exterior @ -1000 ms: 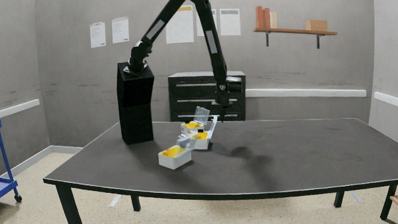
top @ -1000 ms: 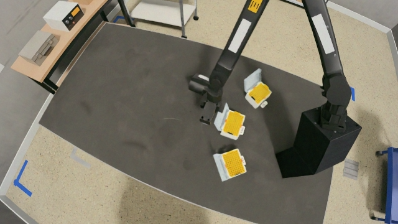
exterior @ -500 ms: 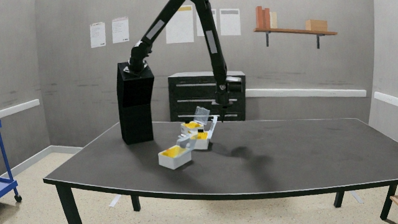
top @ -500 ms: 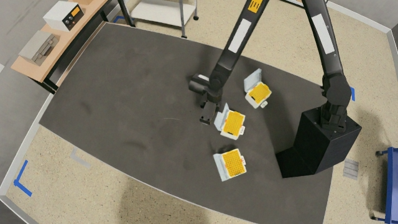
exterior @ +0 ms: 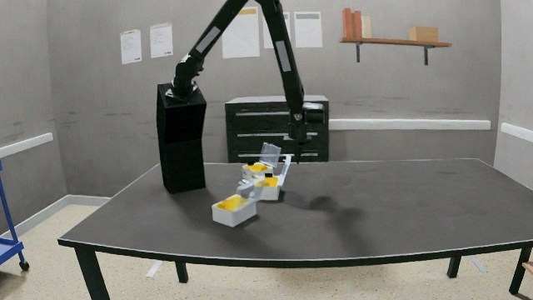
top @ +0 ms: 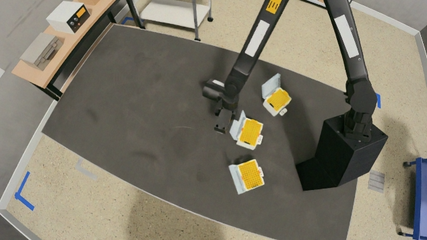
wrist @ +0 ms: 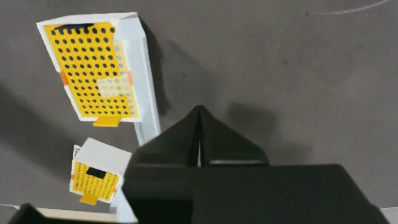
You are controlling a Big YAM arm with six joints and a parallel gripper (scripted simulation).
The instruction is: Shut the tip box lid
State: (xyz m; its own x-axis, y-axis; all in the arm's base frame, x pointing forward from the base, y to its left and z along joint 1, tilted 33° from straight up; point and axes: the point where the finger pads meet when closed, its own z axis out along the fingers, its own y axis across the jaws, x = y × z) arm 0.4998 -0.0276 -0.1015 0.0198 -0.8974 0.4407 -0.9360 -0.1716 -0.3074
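Three white tip boxes with yellow racks stand on the dark bench (top: 133, 100) (exterior: 396, 200) (wrist: 300, 60), all with lids open. I cannot read their labels. The far box (top: 277, 100) (exterior: 255, 167) has its lid (top: 271, 86) (exterior: 271, 152) raised. The middle box (top: 251, 133) (exterior: 270, 188) (wrist: 92, 70) has its lid (top: 235, 128) (exterior: 286, 167) (wrist: 145, 85) standing up. The front box (top: 251, 174) (exterior: 232, 212) has its lid (top: 236, 179) laid back. My gripper (top: 220, 128) (exterior: 298, 161) (wrist: 199, 112) is shut and empty. It points down just beside the middle box's lid, on the side away from the rack, and does not touch it.
The arm's black pedestal (top: 340, 153) (exterior: 181, 137) stands on the bench to the side of the boxes. A side bench with instruments (top: 63, 20), a blue cart (top: 418, 197) (exterior: 6, 246) and a drawer cabinet (exterior: 258, 125) stand off the bench.
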